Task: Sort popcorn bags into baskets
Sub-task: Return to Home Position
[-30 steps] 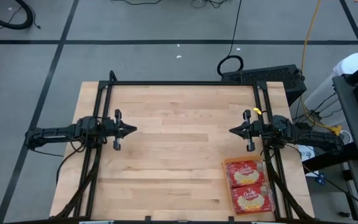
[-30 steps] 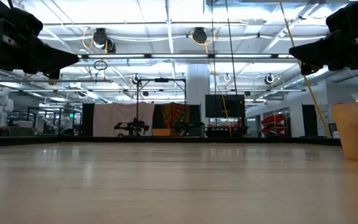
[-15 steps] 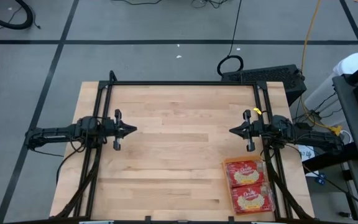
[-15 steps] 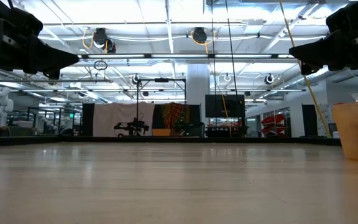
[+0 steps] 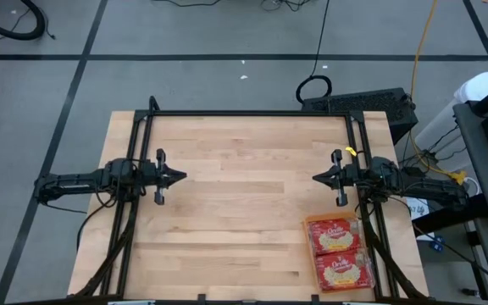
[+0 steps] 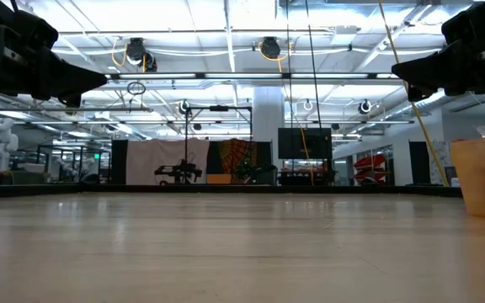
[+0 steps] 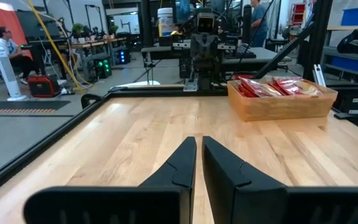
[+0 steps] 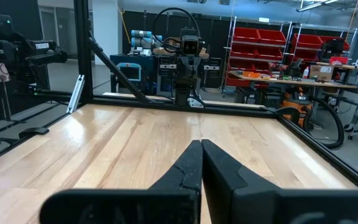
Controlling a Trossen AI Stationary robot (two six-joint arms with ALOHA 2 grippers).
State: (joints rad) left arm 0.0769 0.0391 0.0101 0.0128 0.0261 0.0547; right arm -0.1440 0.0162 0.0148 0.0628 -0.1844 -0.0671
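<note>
We judge that the coming move turns on how the basket (image 7: 282, 106) lies from the two claws. It sits on the right side of the tabletop (image 5: 244, 220), just beside the right arm and toward the edge that runs along the foot of the high view. Its long axis runs roughly square to the line joining the claws, a little tilted. The right claw (image 5: 318, 178) is plainly the nearer, and the left claw (image 5: 179, 176) hangs well apart from the basket, across the boards. Both claws point inward at each other above the wood, each with its fingers drawn together and nothing between them. This reads to us as a rest pose with little travel left. By count we have one basket, two arms and two claws. The popcorn bags (image 5: 335, 237) all lie inside the basket, and we see none outside it. From above, two red faces show end to end along the basket's length. The left wrist view suggests more bags stacked beneath them, though we cannot count those with any confidence.
</note>
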